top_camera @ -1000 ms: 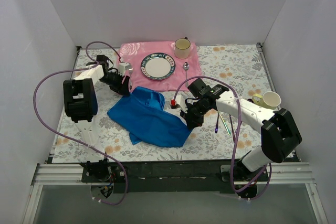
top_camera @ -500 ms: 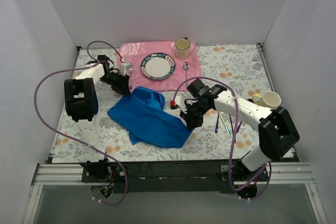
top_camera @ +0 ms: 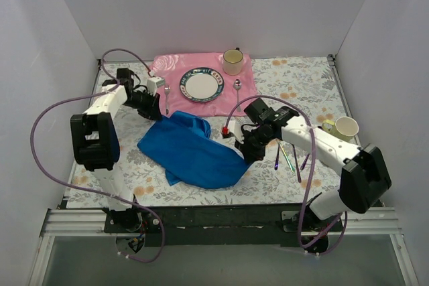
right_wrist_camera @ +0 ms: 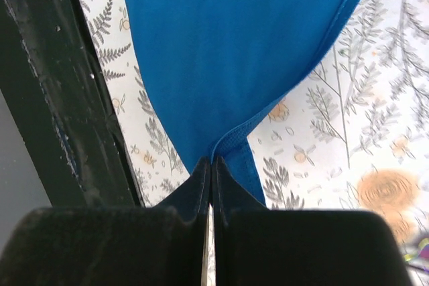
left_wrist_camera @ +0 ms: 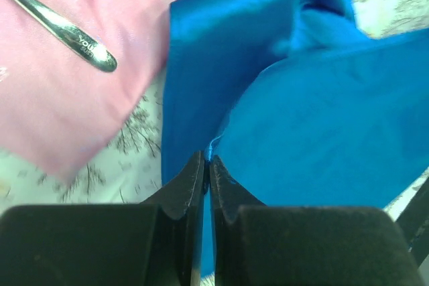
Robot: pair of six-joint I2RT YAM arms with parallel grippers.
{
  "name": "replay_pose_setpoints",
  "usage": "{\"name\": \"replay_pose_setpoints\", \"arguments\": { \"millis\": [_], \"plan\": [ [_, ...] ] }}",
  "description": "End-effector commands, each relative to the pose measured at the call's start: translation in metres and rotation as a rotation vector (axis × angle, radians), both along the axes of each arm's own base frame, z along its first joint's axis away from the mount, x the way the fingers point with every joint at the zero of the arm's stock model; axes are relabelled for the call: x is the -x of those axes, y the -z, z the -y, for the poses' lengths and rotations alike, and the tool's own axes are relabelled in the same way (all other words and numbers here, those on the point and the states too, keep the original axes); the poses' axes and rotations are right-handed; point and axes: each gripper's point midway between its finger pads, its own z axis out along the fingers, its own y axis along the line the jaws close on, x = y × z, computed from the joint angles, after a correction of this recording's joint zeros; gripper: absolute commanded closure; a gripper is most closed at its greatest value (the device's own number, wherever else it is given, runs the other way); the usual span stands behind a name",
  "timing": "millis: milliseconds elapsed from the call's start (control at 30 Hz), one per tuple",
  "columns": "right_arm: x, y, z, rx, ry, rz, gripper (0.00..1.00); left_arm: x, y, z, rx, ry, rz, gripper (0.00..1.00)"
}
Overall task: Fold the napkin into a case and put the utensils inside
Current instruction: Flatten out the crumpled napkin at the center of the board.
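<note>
- Napkin (top_camera: 191, 152): lies rumpled and half doubled over on the table (top_camera: 295, 88), mid-front between the two arms. Its far corner reaches the edge of the pink placemat (top_camera: 167, 66). No case is formed yet.
- Left jaws: pressed together on the napkin's hem at its far-left corner, just beside the placemat. In the wrist view a thin lip of blue cloth sits between the tips.
- Right jaws: closed flat on the hem at the napkin's near-right corner, with the cloth fanning away from the tips.
- Utensils (top_camera: 289, 157): lie on the table to the right of the napkin, near the right jaws but apart from the cloth. Nothing holds them.
- Step in hand, as I judge it: both corners are gripped so the cloth can be spread flat before the first fold.
- Next move calls for: both arms to lift and draw apart together under even tension, then lay the cloth down clear of the placemat.
- Hazards: either thin hem pinch may slip; the silver fork (top_camera: 166, 95) lies close to the left jaws; the right arm could sweep the utensils.
</note>
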Motion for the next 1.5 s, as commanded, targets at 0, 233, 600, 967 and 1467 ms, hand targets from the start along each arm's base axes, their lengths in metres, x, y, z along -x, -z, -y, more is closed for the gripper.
{"name": "replay_pose_setpoints", "arguments": {
  "millis": [0,233,600,967,1467],
  "plan": [
    [0.002,-0.058,0.012,-0.07,-0.02,0.136,0.99,0.004,-0.084,-0.016,0.039,-0.117,0.188,1.0],
    [0.0,-0.11,-0.044,-0.253,-0.067,0.095,0.99,0.008,-0.147,-0.078,0.055,-0.45,0.32,1.0],
    [-0.062,-0.067,-0.191,-0.194,-0.032,0.031,0.89,0.008,-0.12,-0.132,-0.1,-0.679,0.284,1.0],
    [-0.053,-0.068,-0.137,-0.272,0.085,-0.13,0.18,0.022,-0.082,-0.129,-0.064,-0.643,0.23,1.0],
    [-0.11,-0.017,-0.088,-0.347,0.391,-0.348,0.19,0.02,-0.06,-0.159,-0.091,-0.67,0.186,1.0]
  ]
}}
